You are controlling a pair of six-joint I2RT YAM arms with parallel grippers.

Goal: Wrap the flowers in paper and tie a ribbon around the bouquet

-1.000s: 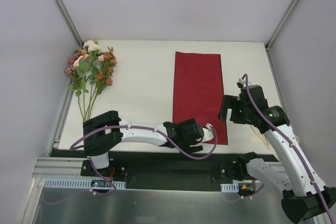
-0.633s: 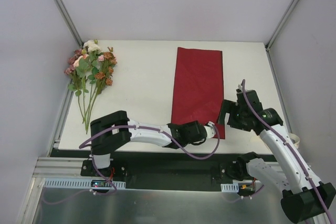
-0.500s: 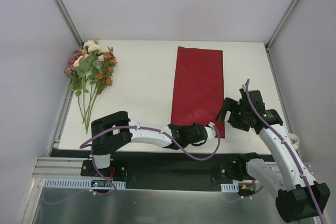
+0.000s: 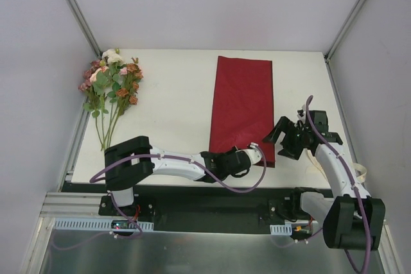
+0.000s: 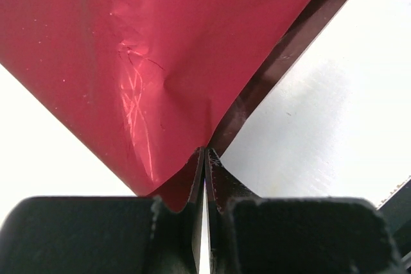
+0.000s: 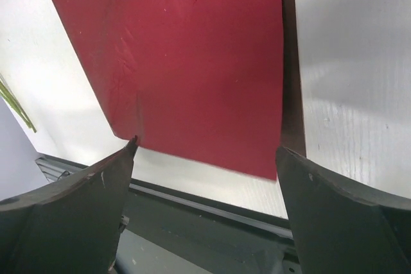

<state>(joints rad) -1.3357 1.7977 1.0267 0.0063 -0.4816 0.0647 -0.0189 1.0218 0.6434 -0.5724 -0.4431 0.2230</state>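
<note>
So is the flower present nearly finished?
Not nearly. Nothing looks done: the flowers lie at the table's far left, apart from the paper, which still lies folded double. In hand: the left gripper pinches the paper's near edge; the right gripper hangs open by its near right corner. Left: laying flowers on, wrapping, tying.

Bright, even light from above fills the top view: the white desk [image 4: 173,113] is well exposed, and the arms [image 4: 173,162] throw only faint, soft shadows. In the left wrist view pale glare streaks the creases of the paper [image 5: 160,43], and a dark brown band of its under layer follows its lifted edge — the left end effector [image 5: 204,158] reads almost black, with little detail. In the right wrist view the desk glares white beside the narrow brown strip of the paper's under layer.
</note>
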